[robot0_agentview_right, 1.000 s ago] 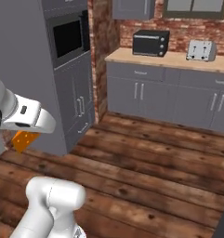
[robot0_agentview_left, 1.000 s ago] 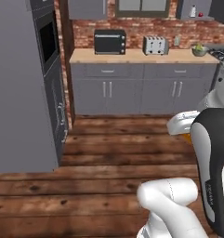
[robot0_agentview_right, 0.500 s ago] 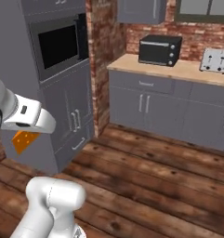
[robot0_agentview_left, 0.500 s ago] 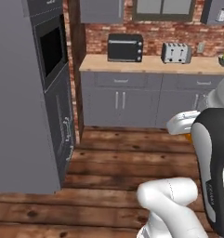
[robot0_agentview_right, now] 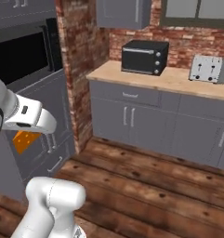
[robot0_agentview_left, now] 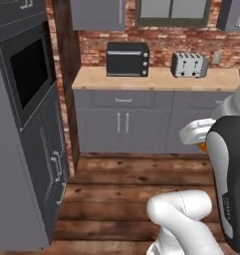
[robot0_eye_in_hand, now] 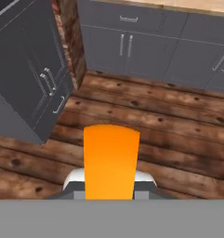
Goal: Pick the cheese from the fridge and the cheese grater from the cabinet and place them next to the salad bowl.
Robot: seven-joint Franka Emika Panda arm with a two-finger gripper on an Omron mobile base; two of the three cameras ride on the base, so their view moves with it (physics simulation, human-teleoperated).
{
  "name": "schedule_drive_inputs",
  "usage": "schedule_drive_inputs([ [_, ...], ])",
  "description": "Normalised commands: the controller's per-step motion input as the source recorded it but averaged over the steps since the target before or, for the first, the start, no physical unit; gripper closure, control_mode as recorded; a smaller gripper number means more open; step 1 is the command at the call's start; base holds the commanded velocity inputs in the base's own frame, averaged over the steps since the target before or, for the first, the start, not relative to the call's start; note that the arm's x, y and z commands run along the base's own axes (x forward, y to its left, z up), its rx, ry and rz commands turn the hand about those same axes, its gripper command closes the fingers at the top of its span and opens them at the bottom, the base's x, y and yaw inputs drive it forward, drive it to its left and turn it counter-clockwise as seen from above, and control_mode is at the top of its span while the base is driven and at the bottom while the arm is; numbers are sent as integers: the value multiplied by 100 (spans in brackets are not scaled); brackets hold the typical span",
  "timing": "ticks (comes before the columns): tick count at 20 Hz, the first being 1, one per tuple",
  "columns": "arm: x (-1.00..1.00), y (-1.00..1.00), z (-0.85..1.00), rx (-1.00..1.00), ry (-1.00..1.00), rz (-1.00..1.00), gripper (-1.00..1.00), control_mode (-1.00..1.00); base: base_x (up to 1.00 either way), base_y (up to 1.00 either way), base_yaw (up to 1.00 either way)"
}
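While I look over the arm from the left base view, a tall dark-grey oven column (robot0_agentview_left: pixel 27 124) with a black built-in microwave window (robot0_agentview_left: pixel 28 72) runs down the nine o'clock side. At twelve o'clock stands a brick wall, and below it a pale wooden counter (robot0_agentview_left: pixel 156 78) over grey base cabinets (robot0_agentview_left: pixel 141 124). On that counter I see a black toaster oven (robot0_agentview_left: pixel 127 59) at about twelve o'clock and a silver toaster (robot0_agentview_left: pixel 189 64) at one o'clock, well apart from each other. A dark grey wall cabinet (robot0_agentview_left: pixel 97 14) hangs above the toaster oven. Wooden floor planks (robot0_agentview_left: pixel 116 194) cover the middle ground.

At three o'clock in this view my white wrist crosses the grey cabinet fronts, and a sliver of orange peeks out just under it.

From the right base view the gripper (robot0_agentview_right: pixel 27 139) sits at nine o'clock, hanging in front of the dark column's lower doors. The cheese (robot0_agentview_right: pixel 26 141) is an orange wedge directly under the white hand, clear of the floor and of every surface. I cannot make out the finger tips themselves here.

In the hand view the cheese (robot0_eye_in_hand: pixel 111 160) rises as a broad orange slab from six o'clock, between the two sides of the gripper (robot0_eye_in_hand: pixel 110 183). The fingers are pinched on the wedge, showing on either side of it. Beyond it lie floor planks, with the column's doors at ten o'clock and the base cabinets across twelve.
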Motion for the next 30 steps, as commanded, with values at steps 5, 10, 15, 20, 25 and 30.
schedule_drive_inputs([
  [5, 0, 0, 0, 0, 0, 0, 100, 100, 98, -20, -26],
  [10, 0, 0, 0, 0, 0, 0, 100, 100, 96, -28, -31],
  [15, 0, 0, 0, 0, 0, 0, 100, 100, 68, -54, -24],
  [20, 0, 0, 0, 0, 0, 0, 100, 100, 29, -95, -23],
  [25, 0, 0, 0, 0, 0, 0, 100, 100, 61, -94, -16],
  [30, 0, 0, 0, 0, 0, 0, 100, 100, 84, -53, -3],
])
